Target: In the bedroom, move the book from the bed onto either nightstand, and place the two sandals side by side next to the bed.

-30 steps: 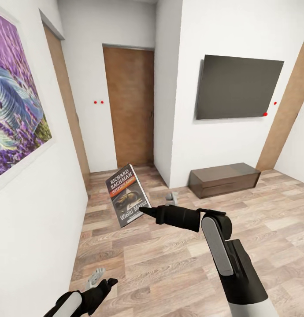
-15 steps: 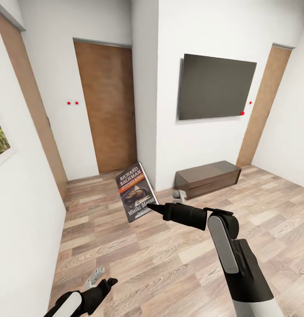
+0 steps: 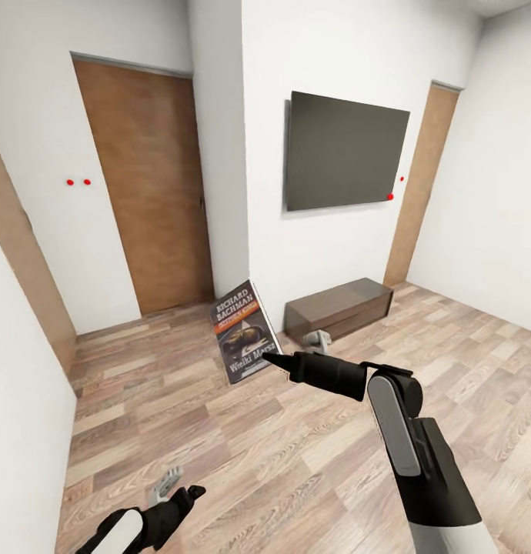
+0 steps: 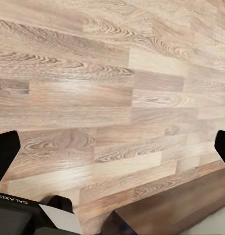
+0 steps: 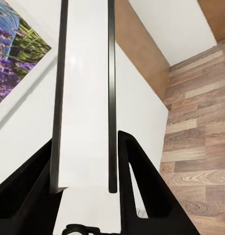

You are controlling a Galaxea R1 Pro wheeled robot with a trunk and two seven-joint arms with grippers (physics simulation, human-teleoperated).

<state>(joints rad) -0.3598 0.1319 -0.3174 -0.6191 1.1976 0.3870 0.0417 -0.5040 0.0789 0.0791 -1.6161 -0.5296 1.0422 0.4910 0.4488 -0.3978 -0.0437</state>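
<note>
My right gripper (image 3: 269, 358) is shut on the book (image 3: 242, 327), a thin dark paperback with white "RICHARD BACHMAN" lettering and an orange band. I hold it upright by its lower corner, at about waist height over the plank floor. In the right wrist view the book (image 5: 85, 73) stands edge-on between the black fingers, with the gripper (image 5: 86, 142) closed around it. My left gripper (image 3: 177, 492) hangs low at my left side, open and empty, and its tips (image 4: 112, 147) are spread wide over bare floorboards. A corner of the bed's wooden frame shows at the bottom of the left wrist view; the nightstand and the sandals are out of view.
A black wall screen (image 3: 346, 150) hangs above a long low dark cabinet (image 3: 338, 308). A brown door (image 3: 154, 185) stands to the left, with another door (image 3: 415, 185) at the far right. A white wall (image 3: 19, 431) is close on my left. A purple painting (image 5: 19, 54) hangs there.
The whole view has swung, so the camera turned right: the painting left the picture and the screen and cabinet slid left. The book stays in my right gripper; both arms keep their pose.
</note>
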